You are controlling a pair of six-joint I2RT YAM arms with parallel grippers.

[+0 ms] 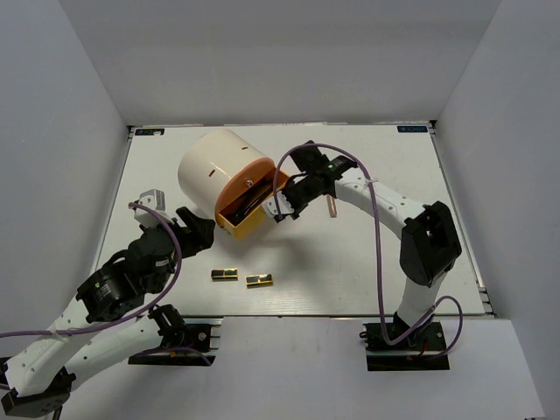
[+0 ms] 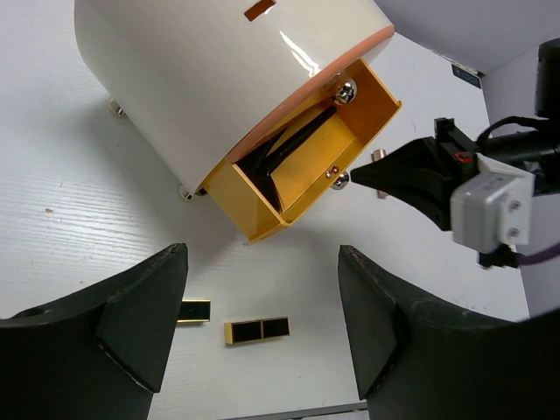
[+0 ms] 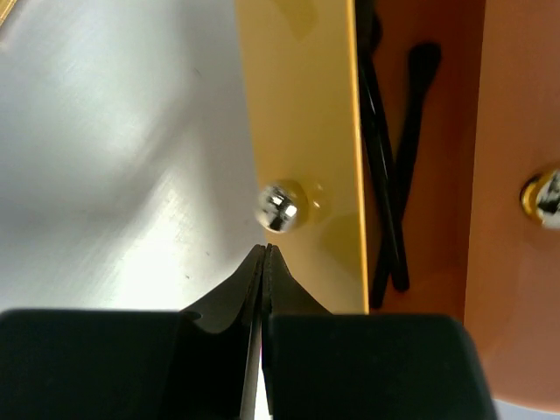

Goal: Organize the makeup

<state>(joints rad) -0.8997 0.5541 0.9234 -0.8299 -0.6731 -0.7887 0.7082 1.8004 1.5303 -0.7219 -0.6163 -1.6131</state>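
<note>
Two gold-and-black cases (image 1: 225, 275) (image 1: 258, 281) lie on the table near the front; the left wrist view shows them too (image 2: 256, 330) (image 2: 194, 310). Slim black brushes (image 2: 293, 153) (image 3: 389, 175) lie in the open yellow drawer (image 1: 241, 217) of the cream cylinder (image 1: 214, 171). A rose-gold lipstick (image 1: 332, 205) lies by the right arm. My right gripper (image 1: 282, 208) (image 3: 264, 251) is shut and empty, its tip just short of the drawer's silver knob (image 3: 277, 207). My left gripper (image 1: 197, 234) (image 2: 262, 255) is open and empty by the cylinder. The tubes are out of view.
The cream cylinder with the orange face lies tilted at the table's middle back, its drawer (image 2: 302, 162) pulled out toward the front. A small white camera mount (image 1: 150, 198) sits on the left arm. Grey walls enclose the table on three sides.
</note>
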